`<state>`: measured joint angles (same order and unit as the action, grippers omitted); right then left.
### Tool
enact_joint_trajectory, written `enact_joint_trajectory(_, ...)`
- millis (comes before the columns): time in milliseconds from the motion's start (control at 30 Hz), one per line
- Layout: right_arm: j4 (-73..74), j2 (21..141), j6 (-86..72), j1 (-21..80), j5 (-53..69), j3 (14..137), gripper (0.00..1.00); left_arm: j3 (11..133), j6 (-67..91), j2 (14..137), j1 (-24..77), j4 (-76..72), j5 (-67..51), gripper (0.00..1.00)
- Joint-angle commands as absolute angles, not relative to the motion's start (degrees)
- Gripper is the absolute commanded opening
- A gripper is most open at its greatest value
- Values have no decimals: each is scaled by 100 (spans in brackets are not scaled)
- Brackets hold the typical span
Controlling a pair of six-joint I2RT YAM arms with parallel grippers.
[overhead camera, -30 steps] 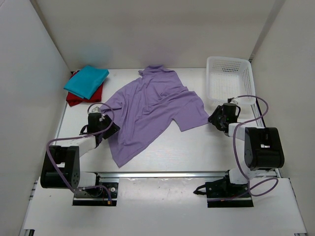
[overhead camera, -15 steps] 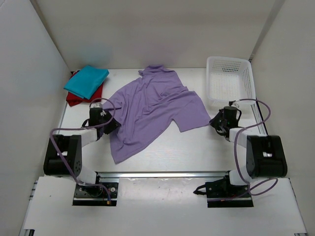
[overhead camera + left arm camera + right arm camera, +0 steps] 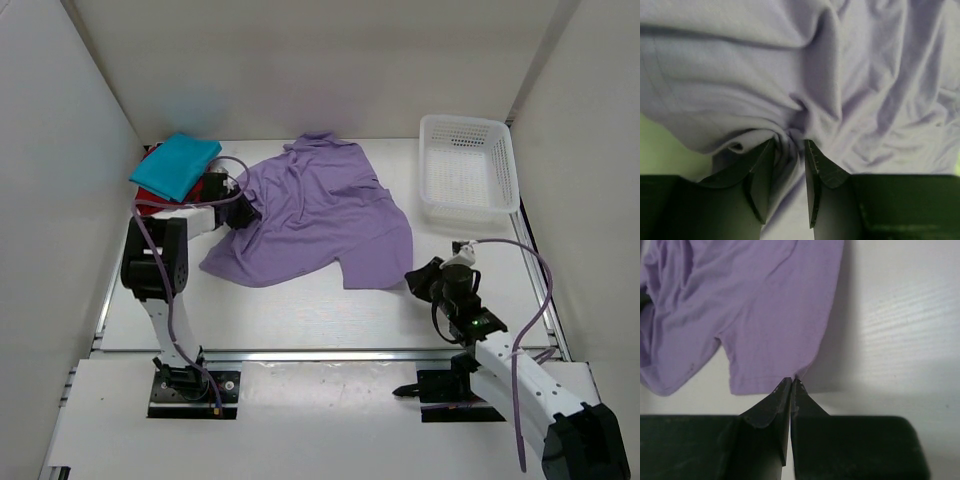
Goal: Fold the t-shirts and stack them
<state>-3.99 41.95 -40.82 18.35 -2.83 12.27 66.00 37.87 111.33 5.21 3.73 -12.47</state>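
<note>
The table point(image 3: 330, 320) carries everything. The lavender shirt point(image 3: 320, 215) lies across its middle, opened out but rumpled. It has shifted in the last second: it lay as a long diagonal reaching toward the near-left, and now it sits farther back and more square-on, its left side drawn up in a bunch toward the far-left corner and its near edge pulled leftward.

The basket point(image 3: 465, 120) stands at the far right, apart from the cloth. In the far-left corner the teal shirt point(image 3: 175, 165) lies folded on the red shirt point(image 3: 148, 205), so two of the three look finished and stacked.

The left gripper point(image 3: 240, 210) has reached well out from the near-left, to just beside that stack. Its wrist view shows the jaws part-closed around a gathered tuck of lavender cloth point(image 3: 789, 150), with folds radiating from the pinch.

The right gripper point(image 3: 418, 280) has drawn back toward the near edge. Its jaws are pressed together on the very tip of the shirt's near-right hem corner point(image 3: 791, 385), a thin hold.

I judge this a spreading step: the arms are working to square the last shirt before folding. The bunching on the left says it isn't flat yet, and the corner pinch could slip under more tension.
</note>
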Motion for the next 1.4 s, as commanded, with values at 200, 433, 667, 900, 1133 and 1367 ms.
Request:
enact_joint_trajectory(200,-70,4025,-4061,1793,-466,1142,0,4636,3630,8074,431,80,-414,48)
enact_joint_trajectory(433,-325,4200,-3744,1951,-220,1309,1,2788,3726,6417,-333,351,-202,50)
enact_joint_trajectory(667,-211,4465,-3296,2364,-141,1599,0,2276,4139,6837,-1362,159,-966,56)
enact_joint_trajectory(900,-316,4377,-3278,2268,211,1459,0,2418,4368,7374,-1327,80,-721,56)
enact_joint_trajectory(1133,-264,4377,-3252,2197,220,1494,0,2408,4430,7734,-1240,-386,-616,23)
enact_joint_trajectory(1367,394,4368,-3111,2566,-842,2082,0,3304,3797,7235,-275,369,394,0)
